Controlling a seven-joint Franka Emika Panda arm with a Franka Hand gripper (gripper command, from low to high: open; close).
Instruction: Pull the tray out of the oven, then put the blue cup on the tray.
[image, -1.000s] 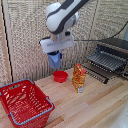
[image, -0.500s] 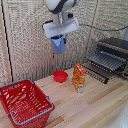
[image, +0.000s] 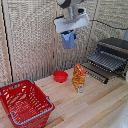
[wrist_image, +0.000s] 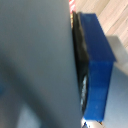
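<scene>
Held high above the worktop (image: 95, 107), well clear of everything on it: blue cup (image: 68, 39), hanging under the gripper (image: 68, 34). Fingers pressed onto the cup, pinching it near the rim as best judged from the exterior view; exact contact lost in blur. Wrist view (wrist_image: 97, 70) filled by the cup's blue wall, close and out of focus; handle not made out.

Toward the exterior view's right: oven (image: 114, 50), door dropped open, tray (image: 106, 61) drawn forward out of the mouth, bars exposed. First half of the task looks done; cup not yet over the tray.

Between cup and oven, lower down: orange bag (image: 79, 77) standing upright, red bowl (image: 60, 76) beside it. Red basket (image: 25, 102) well apart at the exterior view's left.

Handling, as judgement: cup likely light, rigid, smooth-walled, so somewhat slippery. Rim pinch adequate for carrying; a wall-over-rim hold steadier than the handle. Wire bars give a narrow, uneven seat, so base should land flat across several bars, upright, before release. Tipping between bars the main risk.
</scene>
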